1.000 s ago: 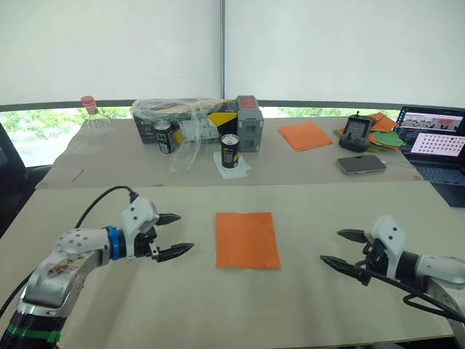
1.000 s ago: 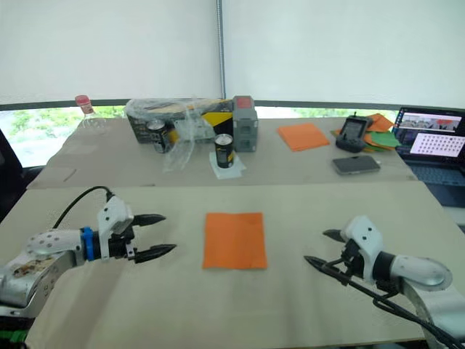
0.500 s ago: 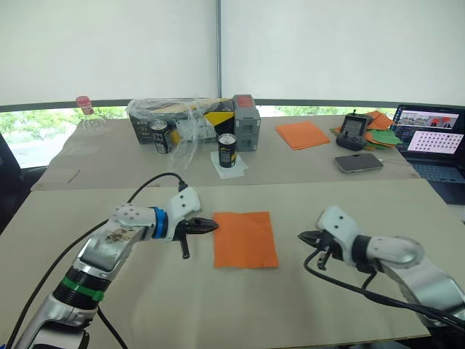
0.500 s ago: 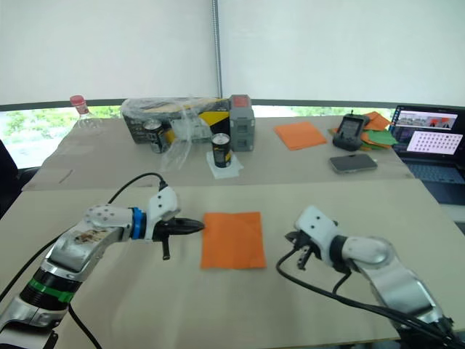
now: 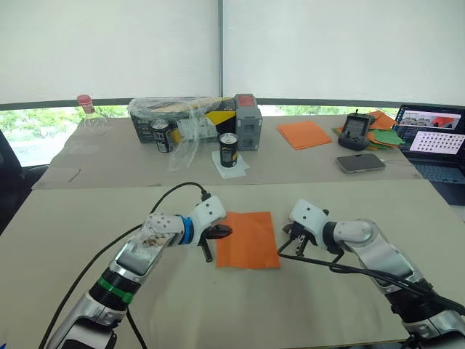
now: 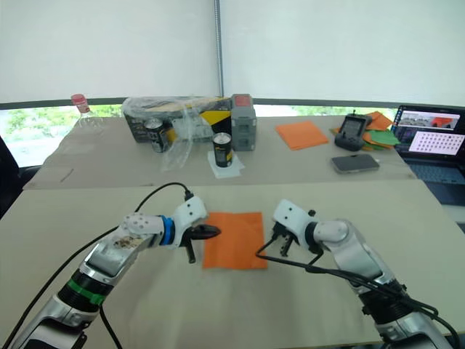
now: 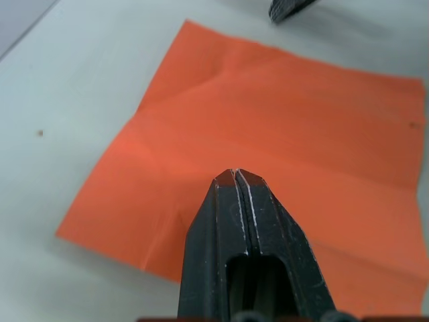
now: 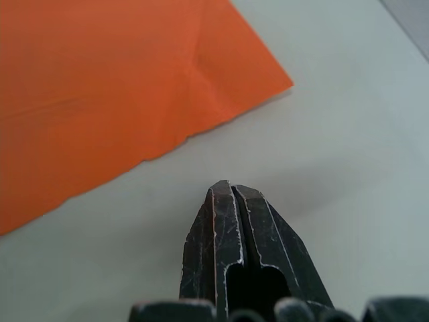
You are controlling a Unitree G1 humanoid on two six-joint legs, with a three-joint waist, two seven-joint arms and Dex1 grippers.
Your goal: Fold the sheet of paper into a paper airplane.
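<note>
Left eye view: nearest, two arms reaching inward over the pale worktop [image 5: 87, 211], elbows out, forearms angled toward the centre. Left gripper [image 5: 218, 234] at the left edge of the paper [image 5: 248, 239], wrist level, black fingers pointing right, tip over the paper's edge. Right gripper [image 5: 285, 243] just beside the paper's right edge, near its far corner, fingers pointing left and down toward the worktop. Black cables looping from both wrists.

Left wrist view: jaws pressed together, nothing between them, tip [image 7: 237, 176] hovering over or resting on the orange surface, contact not clear. Faint creases across the paper; right gripper's dark tip [image 7: 289, 8] past the far edge.

Right wrist view: jaws pressed together as well, tip [image 8: 229, 189] over bare worktop, just short of the paper's wavy edge and corner.

Paper lying flat mid-worktop between the two grippers, unfolded apart from those creases.

Farther back, beyond the seam: a dark can [image 5: 229, 150] on a white square, a second can [image 5: 163, 136], a box under crinkled clear plastic [image 5: 182, 120], a grey block [image 5: 248, 123], a bottle with a red cap [image 5: 88, 107]. To the right: an orange stack [image 5: 304, 134], a phone [image 5: 361, 163], a small black device [image 5: 356, 131], green and orange papers [image 5: 389, 137], a laptop [image 5: 434, 142]. White blinds [image 5: 218, 51] behind, greenery beneath.
</note>
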